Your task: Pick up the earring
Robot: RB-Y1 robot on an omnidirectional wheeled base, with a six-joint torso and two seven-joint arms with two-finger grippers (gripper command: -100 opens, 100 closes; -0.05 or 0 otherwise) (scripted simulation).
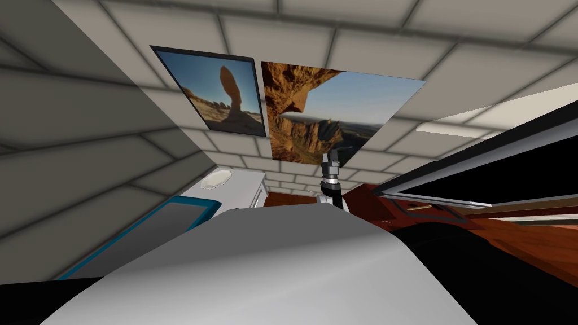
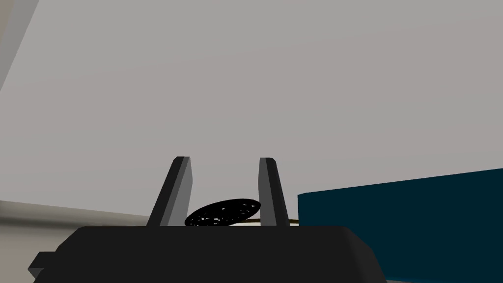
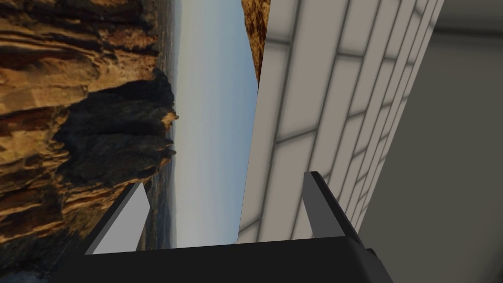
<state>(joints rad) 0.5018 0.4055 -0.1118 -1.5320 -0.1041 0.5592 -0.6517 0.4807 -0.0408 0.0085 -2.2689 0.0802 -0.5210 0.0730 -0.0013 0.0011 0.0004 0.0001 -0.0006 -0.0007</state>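
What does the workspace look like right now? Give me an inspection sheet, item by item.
Surface: flat grey surface beyond the left gripper; cannot tell what it is.
Job's things: earring, a black openwork oval, tilted, between the left gripper's fingers.
Clutter: white dish on a white cabinet; teal-edged panel beside it.
Grippers: left gripper open, not gripping the earring; right gripper open, raised toward the wall.
Cables: nothing seen.
Surroundings: tiled wall with two landscape pictures; black area to the right.
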